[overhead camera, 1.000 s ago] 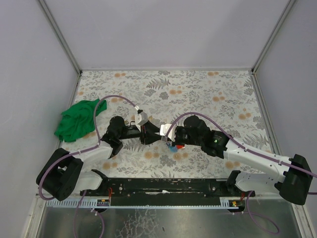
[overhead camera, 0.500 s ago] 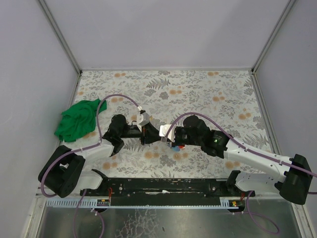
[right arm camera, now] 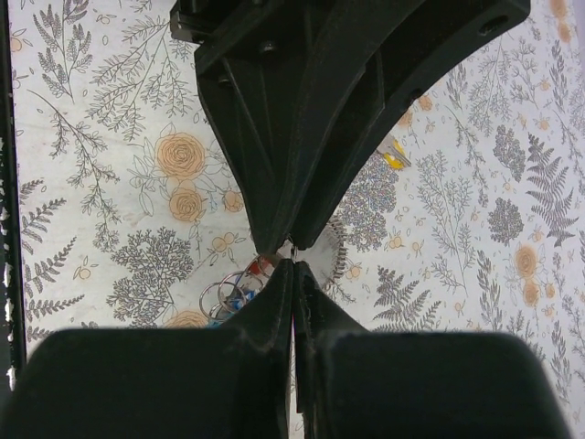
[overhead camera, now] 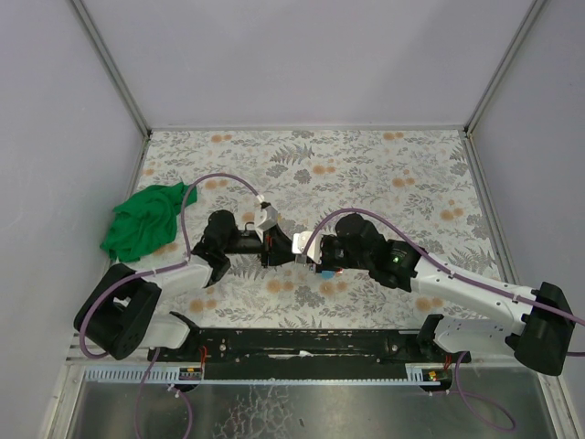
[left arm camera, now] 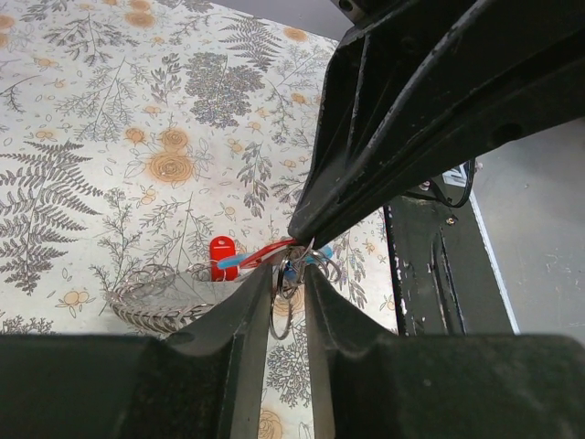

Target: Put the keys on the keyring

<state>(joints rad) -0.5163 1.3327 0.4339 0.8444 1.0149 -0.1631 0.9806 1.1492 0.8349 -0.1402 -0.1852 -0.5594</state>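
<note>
Keys [left arm camera: 222, 247], red-tagged and blue-tagged, are found bunched at the spot where the two grippers meet tip to tip, over the near middle of the table [overhead camera: 366, 165]. The bunch hangs free above the patterned surface.

Change noted: over the last second the left gripper [left arm camera: 288, 279] has been brought slightly rightward against the right gripper [left arm camera: 297, 233], and its jaws have been narrowed from a wider stance to a slim gap. The wire loop of the keyring [left arm camera: 289, 309] is seen standing in that gap. Whether it is actually pinched cannot be told.

The right gripper has not been altered: its fingers are pressed fully together, tips at the bunch. What, if anything, is nipped between them is not resolved in either wrist view.

Assessment: the narrowing is judged to be a grip being taken on the ring, so that it can be steadied or spread while a key is fed on from the right. No key can be confirmed as threaded.

A green cloth [overhead camera: 142, 219] lies well apart at the left edge, not involved.
</note>
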